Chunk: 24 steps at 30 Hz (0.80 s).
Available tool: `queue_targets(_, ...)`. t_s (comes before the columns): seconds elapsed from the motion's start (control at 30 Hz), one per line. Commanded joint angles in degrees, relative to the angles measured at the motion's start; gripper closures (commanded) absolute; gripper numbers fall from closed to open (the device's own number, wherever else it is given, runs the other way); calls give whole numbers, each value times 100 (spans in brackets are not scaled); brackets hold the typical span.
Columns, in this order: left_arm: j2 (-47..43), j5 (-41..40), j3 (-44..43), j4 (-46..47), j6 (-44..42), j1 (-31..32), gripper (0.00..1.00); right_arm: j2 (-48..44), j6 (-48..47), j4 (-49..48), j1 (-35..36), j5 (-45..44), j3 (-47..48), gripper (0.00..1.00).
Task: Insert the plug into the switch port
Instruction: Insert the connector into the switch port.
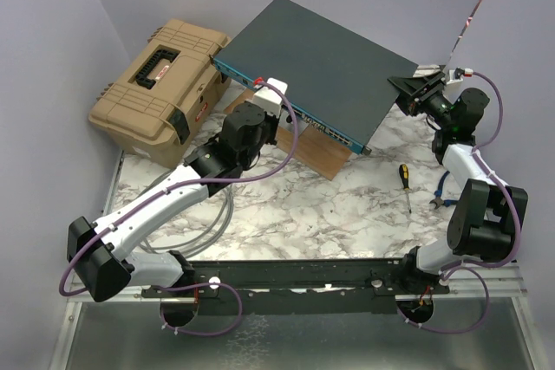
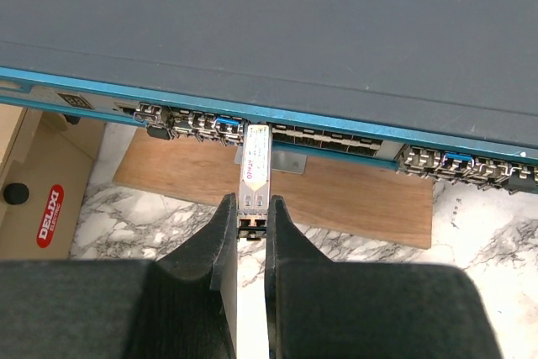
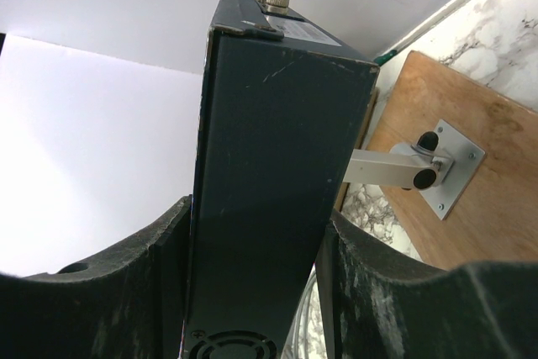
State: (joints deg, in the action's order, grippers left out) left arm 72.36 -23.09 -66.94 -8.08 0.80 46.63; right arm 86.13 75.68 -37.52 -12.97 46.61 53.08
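Observation:
The switch (image 1: 325, 58) is a flat dark grey-teal box propped up on a wooden board, its blue socket face (image 2: 336, 132) toward the left arm. My left gripper (image 2: 250, 218) is shut on the rear end of a small silver plug (image 2: 255, 167). The plug's front end sits at a socket in the blue face. How deep it sits I cannot tell. My right gripper (image 3: 256, 237) is shut on the switch's right end (image 3: 269, 191), one finger on each flat face. It shows in the top view (image 1: 418, 91) at the switch's right corner.
A tan toolbox (image 1: 160, 80) stands at the back left beside the switch. A wooden board (image 1: 299, 149) lies under the switch, with a metal bracket (image 3: 437, 166) on it. A screwdriver (image 1: 404, 184) and pliers (image 1: 444, 197) lie at the right. Grey cable (image 1: 212, 218) loops under the left arm.

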Motion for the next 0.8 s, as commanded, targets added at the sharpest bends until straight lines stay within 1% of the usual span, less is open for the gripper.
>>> queue_targets(0.0, 58, 141, -255, 113, -51, 19, 100, 132, -216, -228, 58, 120, 131, 96)
queue_targets(0.37, 156, 342, -255, 103, -13, 16, 100, 137, -177, -264, 60, 129, 109, 96)
queue_targets(0.77, 138, 323, -396, 97, -12, 116, 100, 141, -166, -270, 59, 129, 120, 97)
